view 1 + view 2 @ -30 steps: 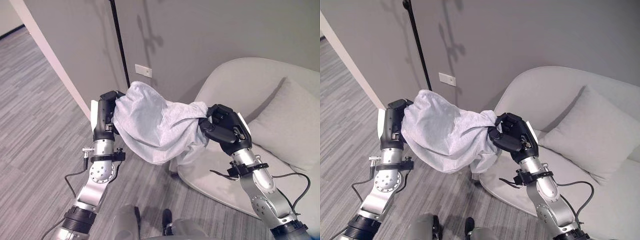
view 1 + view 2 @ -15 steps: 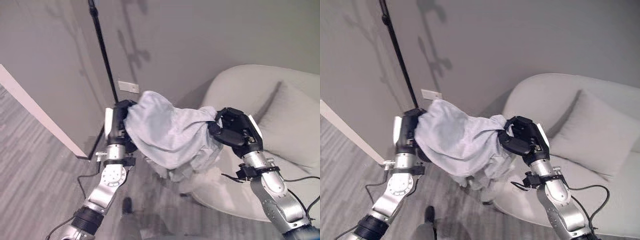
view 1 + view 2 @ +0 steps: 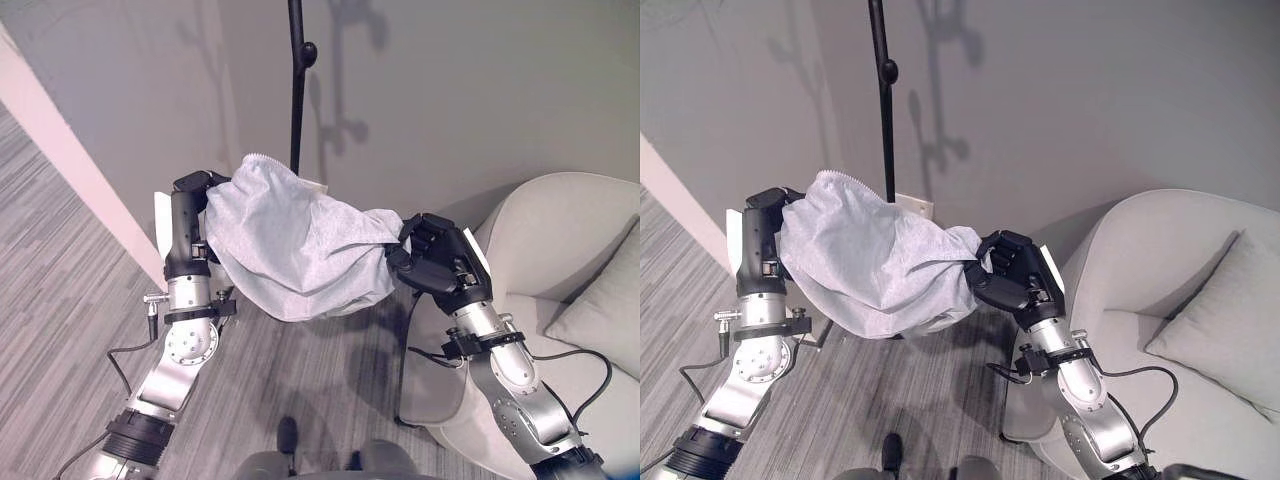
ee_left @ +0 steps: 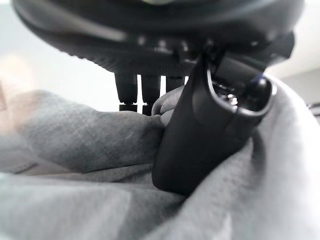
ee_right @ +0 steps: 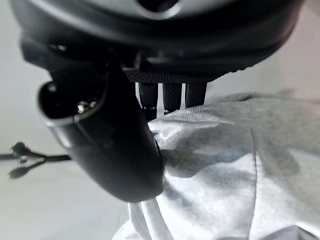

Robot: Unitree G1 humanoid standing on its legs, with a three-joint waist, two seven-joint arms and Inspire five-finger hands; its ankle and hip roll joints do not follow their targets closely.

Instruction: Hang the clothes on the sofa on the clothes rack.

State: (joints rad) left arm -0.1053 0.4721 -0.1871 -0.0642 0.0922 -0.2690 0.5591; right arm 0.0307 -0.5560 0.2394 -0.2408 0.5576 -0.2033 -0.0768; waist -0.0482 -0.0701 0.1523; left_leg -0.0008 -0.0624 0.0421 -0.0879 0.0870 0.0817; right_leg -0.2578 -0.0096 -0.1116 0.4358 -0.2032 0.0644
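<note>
Since the earlier frames the whole view has swung left, so the camera has turned: the sofa [image 3: 560,250] now sits at the right edge and the rack pole [image 3: 296,90] stands near centre, right behind the cloth. One garment [image 3: 300,245], pale grey, is off the sofa and stretched in the air between the two hands, its long axis running left to right, sagging in the middle. One pole is in view, dark, with a knob part-way up; its hooks show at the left of the right wrist view. The pole rises just behind the garment's upper left edge, so the left hand [image 3: 190,225] is the nearer one to it; the right hand [image 3: 435,265] holds the far end, out toward the sofa. One cushion [image 3: 605,315] lies on the seat. Left wrist view: thumb [image 4: 200,135] and fingers pinch a fold of cloth. Right wrist view: thumb [image 5: 110,145] clamps cloth against the fingers likewise. Judgement: carry step, with hanging not yet begun.
</note>
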